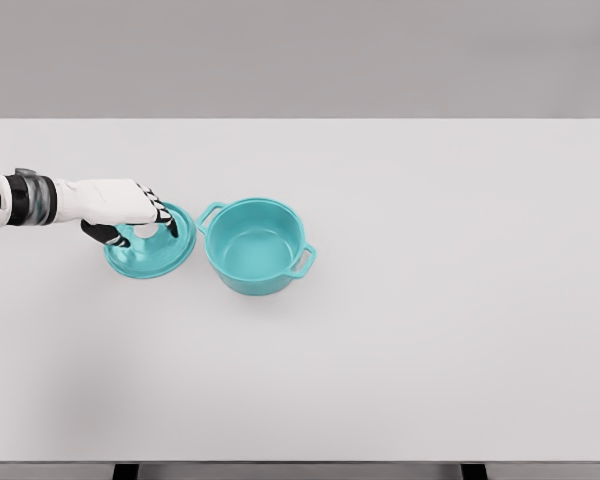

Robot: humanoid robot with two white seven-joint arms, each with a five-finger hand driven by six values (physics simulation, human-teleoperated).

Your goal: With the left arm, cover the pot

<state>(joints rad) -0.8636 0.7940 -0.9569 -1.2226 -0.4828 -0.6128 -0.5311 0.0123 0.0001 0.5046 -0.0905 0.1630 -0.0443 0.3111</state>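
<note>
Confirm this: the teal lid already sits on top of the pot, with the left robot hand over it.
Not right. In the head view the lid lies on the table left of the open pot, not on it. The left robot hand is indeed over the lid.

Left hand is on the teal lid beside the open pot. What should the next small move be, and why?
Probably close the fingers on the knob and lift. The left hand sits over the middle of the lid, which lies on the table just left of the pot. The pot is uncovered, so the lid must rise above its rim before moving right. Whether the grip is already firm is unclear.
</note>
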